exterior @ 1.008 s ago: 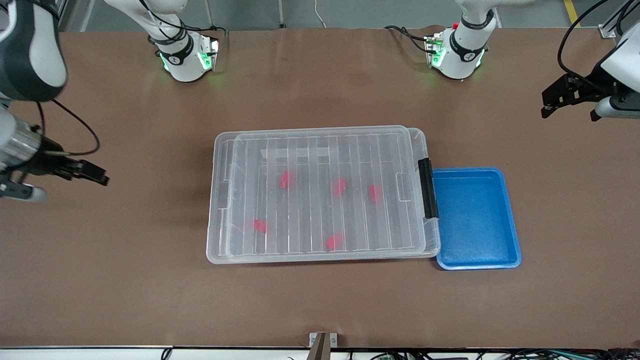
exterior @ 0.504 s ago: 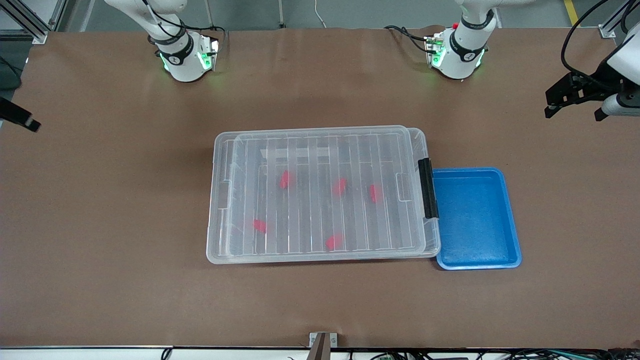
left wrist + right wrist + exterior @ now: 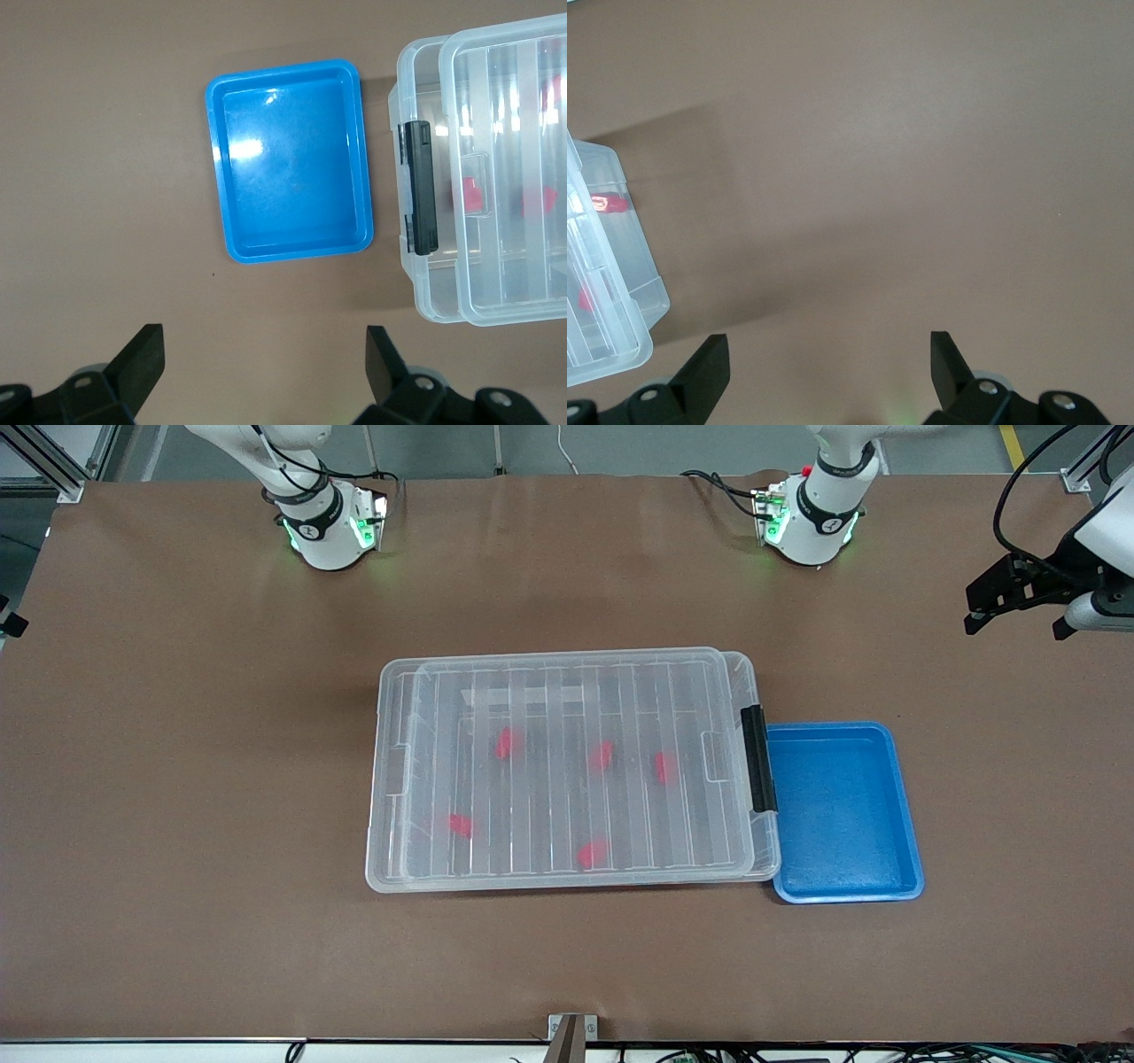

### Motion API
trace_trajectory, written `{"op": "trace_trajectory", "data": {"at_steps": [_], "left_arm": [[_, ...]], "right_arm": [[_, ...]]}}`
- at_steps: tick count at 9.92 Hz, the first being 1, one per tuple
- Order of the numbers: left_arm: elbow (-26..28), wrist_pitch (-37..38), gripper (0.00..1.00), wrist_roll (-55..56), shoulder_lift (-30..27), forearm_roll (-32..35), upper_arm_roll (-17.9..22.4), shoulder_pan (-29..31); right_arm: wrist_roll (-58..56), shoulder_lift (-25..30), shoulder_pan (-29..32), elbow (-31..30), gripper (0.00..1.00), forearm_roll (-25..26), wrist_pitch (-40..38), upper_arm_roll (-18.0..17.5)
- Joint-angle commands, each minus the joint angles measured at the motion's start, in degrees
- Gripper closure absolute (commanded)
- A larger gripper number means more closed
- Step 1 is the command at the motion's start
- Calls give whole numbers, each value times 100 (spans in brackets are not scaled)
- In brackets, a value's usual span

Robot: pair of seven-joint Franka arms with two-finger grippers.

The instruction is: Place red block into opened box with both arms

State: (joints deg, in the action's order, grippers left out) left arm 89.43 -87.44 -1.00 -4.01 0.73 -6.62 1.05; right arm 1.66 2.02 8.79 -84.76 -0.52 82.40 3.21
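Right gripper (image 3: 824, 376) has swung away from the box (image 3: 394, 766) to the table edge at the right arm's end, fingers spread and empty; left gripper (image 3: 263, 372) hangs just as it did over bare table past the blue tray (image 3: 904, 815), fingers also spread, empty. Box lid (image 3: 567, 691) sits shut, latch bar (image 3: 758, 758) beside the tray, 5 red blocks (image 3: 507, 742) inside. Likely both arms are parked, nothing left to load

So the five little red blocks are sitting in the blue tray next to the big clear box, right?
Not quite. The five red blocks lie inside the clear box, under its ribbed lid; the front view shows them through the plastic. The blue tray beside the box holds nothing, as the left wrist view also shows.
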Motion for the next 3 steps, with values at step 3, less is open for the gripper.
{"op": "trace_trajectory", "data": {"at_steps": [3], "left_arm": [[-5,95,0,-85,137,-11,2,18]], "right_arm": [[-140,-27,62,92,0,52,-75,-39]]}}
